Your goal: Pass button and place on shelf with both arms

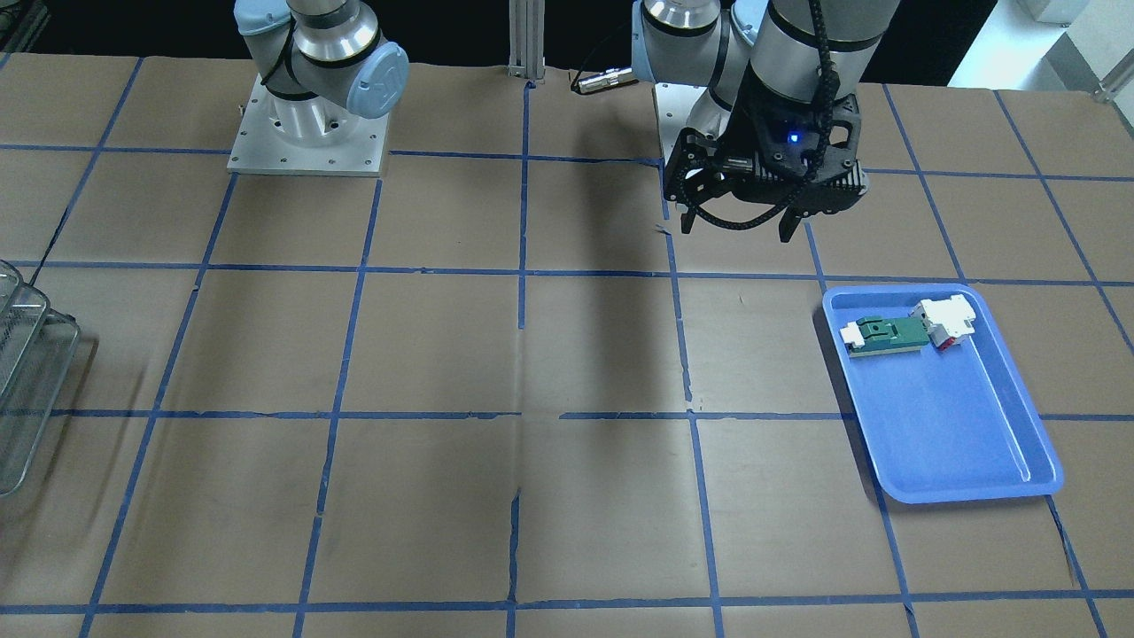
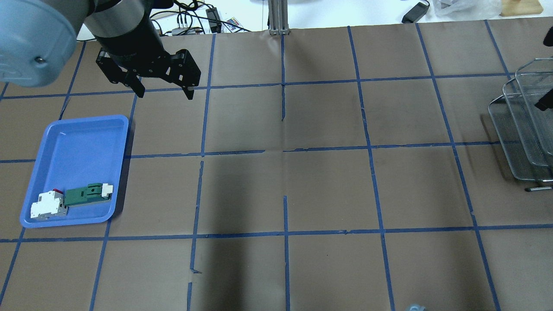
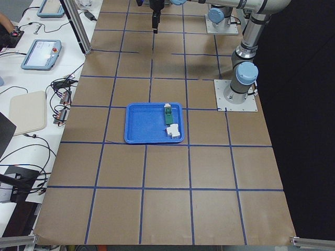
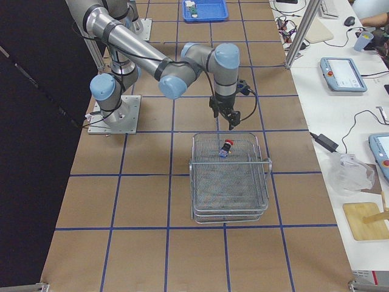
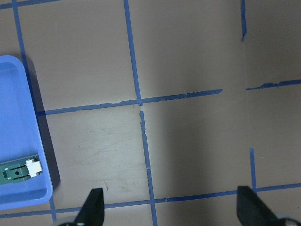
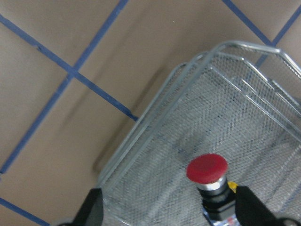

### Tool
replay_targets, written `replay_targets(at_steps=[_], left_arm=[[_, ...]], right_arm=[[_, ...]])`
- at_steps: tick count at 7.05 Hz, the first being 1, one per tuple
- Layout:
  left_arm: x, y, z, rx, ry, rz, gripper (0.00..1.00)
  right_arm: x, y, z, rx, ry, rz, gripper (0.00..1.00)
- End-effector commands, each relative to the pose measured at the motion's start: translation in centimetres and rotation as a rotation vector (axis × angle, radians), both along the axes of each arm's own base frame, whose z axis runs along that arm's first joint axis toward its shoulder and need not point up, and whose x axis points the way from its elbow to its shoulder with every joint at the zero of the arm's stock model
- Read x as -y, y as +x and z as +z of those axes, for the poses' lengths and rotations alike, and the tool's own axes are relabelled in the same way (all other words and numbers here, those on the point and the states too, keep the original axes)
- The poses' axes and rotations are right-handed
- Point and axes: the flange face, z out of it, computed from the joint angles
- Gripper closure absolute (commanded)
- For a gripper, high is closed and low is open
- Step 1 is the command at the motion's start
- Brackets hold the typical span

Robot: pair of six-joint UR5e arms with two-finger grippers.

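Note:
The button (image 6: 207, 169), with a red cap on a black body, lies on its side on the top tier of the wire shelf (image 6: 155, 117). It also shows in the exterior right view (image 4: 226, 146), near the back of the shelf (image 4: 231, 182). My right gripper (image 4: 223, 119) hangs just above it, open and empty; in its wrist view the right gripper (image 6: 170, 214) has its fingertips wide on either side of the button. My left gripper (image 2: 165, 94) is open and empty, held above the table beside the blue tray, and shows in the front view (image 1: 738, 232) too.
The blue tray (image 2: 73, 147) holds a green-and-white flat part (image 2: 86, 194) and a white-and-red block (image 2: 48, 205). The shelf sits well in from the table's edge on my right (image 2: 522, 125). Brown table paper carries a blue tape grid.

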Motion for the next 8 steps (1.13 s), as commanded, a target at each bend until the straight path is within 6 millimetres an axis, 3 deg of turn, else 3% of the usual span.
replay_targets(at_steps=[1,2,3,5,8], left_arm=[[0.0,0.1,0.1,-0.005,-0.002,0.008,0.00],[0.0,0.2,0.1,-0.006,-0.002,0.013,0.00],[0.0,0.2,0.1,-0.006,-0.002,0.013,0.00],[0.0,0.2,0.1,-0.006,-0.002,0.013,0.00],[0.0,0.2,0.1,-0.007,-0.002,0.015,0.00]], right_arm=[[0.1,16.0,2.1,0.040,-0.009,-0.152,0.00],[-1.4,22.8,3.4,0.045,-0.024,-0.203,0.00],[-2.9,25.3,3.8,0.071,0.040,-0.383,0.00],[-2.1,27.5,7.2,0.187,0.020,-0.577,0.00],[-4.2,27.6,9.2,0.154,0.034,-0.644,0.00]])
